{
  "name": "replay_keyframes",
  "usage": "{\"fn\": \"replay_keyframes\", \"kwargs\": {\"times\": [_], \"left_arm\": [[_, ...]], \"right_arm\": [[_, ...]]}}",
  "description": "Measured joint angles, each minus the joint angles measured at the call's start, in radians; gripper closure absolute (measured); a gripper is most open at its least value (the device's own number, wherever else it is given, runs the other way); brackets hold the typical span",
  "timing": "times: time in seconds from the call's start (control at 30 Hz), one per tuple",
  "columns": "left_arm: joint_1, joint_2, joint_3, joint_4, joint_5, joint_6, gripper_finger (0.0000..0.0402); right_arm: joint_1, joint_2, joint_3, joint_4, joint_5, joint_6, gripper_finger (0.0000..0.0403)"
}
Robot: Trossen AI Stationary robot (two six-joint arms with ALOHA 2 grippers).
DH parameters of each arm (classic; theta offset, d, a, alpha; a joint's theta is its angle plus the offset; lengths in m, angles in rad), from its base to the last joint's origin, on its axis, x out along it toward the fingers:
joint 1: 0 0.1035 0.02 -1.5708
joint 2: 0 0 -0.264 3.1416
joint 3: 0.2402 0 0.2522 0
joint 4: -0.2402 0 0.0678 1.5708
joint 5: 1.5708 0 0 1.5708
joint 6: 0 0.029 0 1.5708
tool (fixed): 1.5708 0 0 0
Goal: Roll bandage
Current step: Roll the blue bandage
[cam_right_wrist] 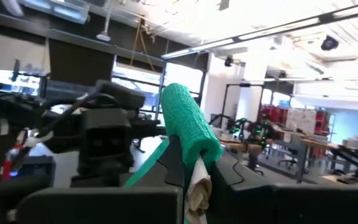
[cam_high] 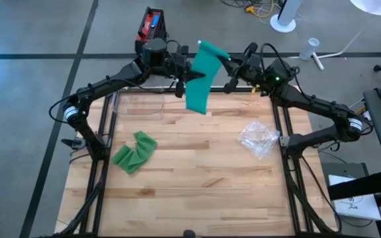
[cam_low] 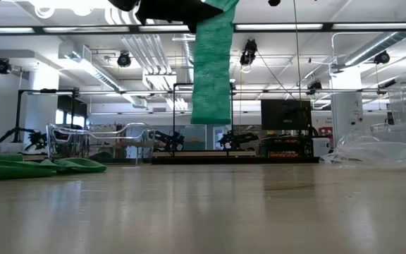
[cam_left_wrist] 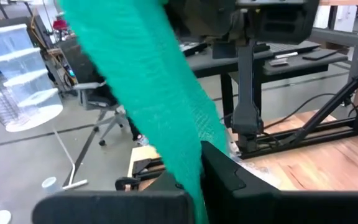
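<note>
Both hands hold the green bandage up over the counter's far edge, the right hand pinching its rolled end and the left hand pinching the hanging strip, seemingly to keep it taut for winding.

Desk centre and near half lie open to you; a hand passes freely there; obstacles: crumpled green bandage near the left edge; clear plastic wrapper near the right edge; clear container at the far left; green strip hanging between both raised hands at the far edge.
</note>
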Motion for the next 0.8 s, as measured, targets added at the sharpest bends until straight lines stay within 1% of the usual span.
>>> {"fn": "replay_keyframes", "kwargs": {"times": [0.13, 0.23, 0.37, 0.5, 0.6, 0.67, 0.73, 0.8], "left_arm": [[-0.016, -0.003, -0.004, 0.018, -0.001, -0.014, 0.0401], [-0.031, -0.009, -0.004, 0.019, 0.000, -0.011, 0.0400], [-0.059, -0.018, -0.005, 0.000, -0.006, 0.033, 0.0378], [-0.081, -0.087, -0.011, -0.063, -0.066, 0.097, 0.0334], [-0.099, -0.161, -0.051, -0.094, -0.175, 0.154, 0.0292], [-0.105, -0.206, -0.089, -0.104, -0.235, 0.165, 0.0263], [-0.105, -0.253, -0.127, -0.089, -0.239, 0.156, 0.0236], [-0.104, -0.295, -0.149, -0.034, -0.236, 0.141, 0.0212]], "right_arm": [[0.000, 0.000, 0.000, -0.009, -0.009, -0.005, 0.0389], [0.006, 0.000, 0.000, -0.001, -0.042, -0.011, 0.0389], [0.027, -0.005, 0.002, 0.012, -0.065, 0.017, 0.0389], [0.059, -0.050, 0.001, -0.044, -0.065, 0.001, 0.0389], [0.075, -0.102, -0.014, -0.094, -0.064, -0.027, 0.0389], [0.083, -0.133, -0.031, -0.107, -0.064, -0.031, 0.0389], [0.084, -0.167, -0.054, -0.111, -0.065, -0.032, 0.0389], [0.084, -0.192, -0.069, -0.105, -0.071, -0.044, 0.0389]]}}
